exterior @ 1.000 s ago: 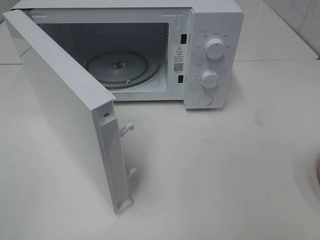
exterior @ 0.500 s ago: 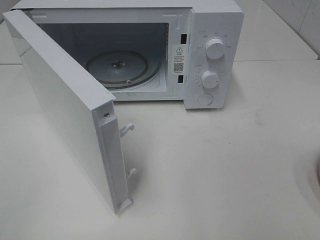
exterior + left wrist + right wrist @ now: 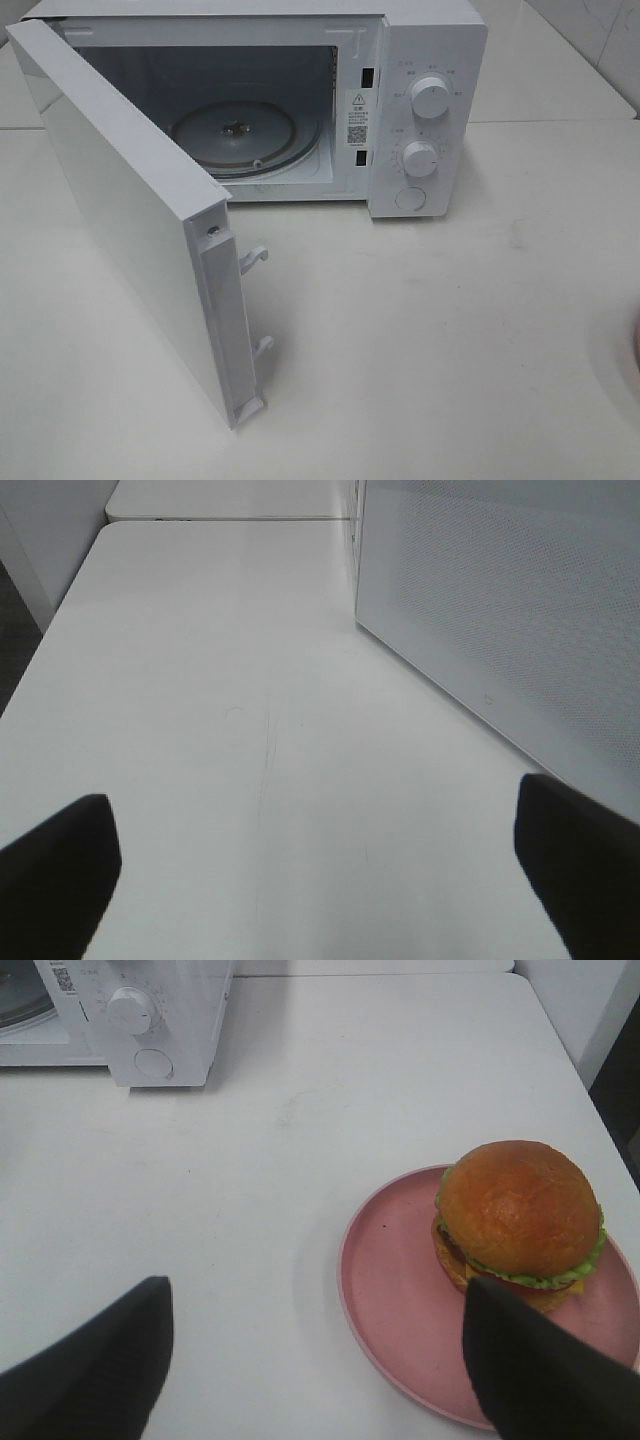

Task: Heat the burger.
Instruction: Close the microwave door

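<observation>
Starting at the left, the left end effector [image 3: 310,880] hangs high over bare table [image 3: 200,680] with its dark fingers spread wide and nothing between them, the perforated outer face of the microwave door [image 3: 520,620] standing just beside it. That door [image 3: 130,230] is swung fully open in the high view, so the microwave [image 3: 420,60] shows its cavity and the glass turntable [image 3: 235,135] with nothing on it; the two dials [image 3: 430,98] and the round button below them sit on the panel to the right of the opening. Farther right, the right end effector [image 3: 315,1360] also has its fingers well apart and holds nothing, hovering near the pink plate [image 3: 400,1290] on which the burger [image 3: 518,1222] rests toward the side farther from the microwave. The step in hand looks like the approach to the burger: oven ready, food not yet picked up. The next move likely calls for lining up the wide fingers around the bun, closing gently enough not to crush it, then carrying it across to the turntable. The table is plain white and smooth, with faint scuffs; pale walls edge the scene, and the plate is only a sliver at the right edge of the high view.
</observation>
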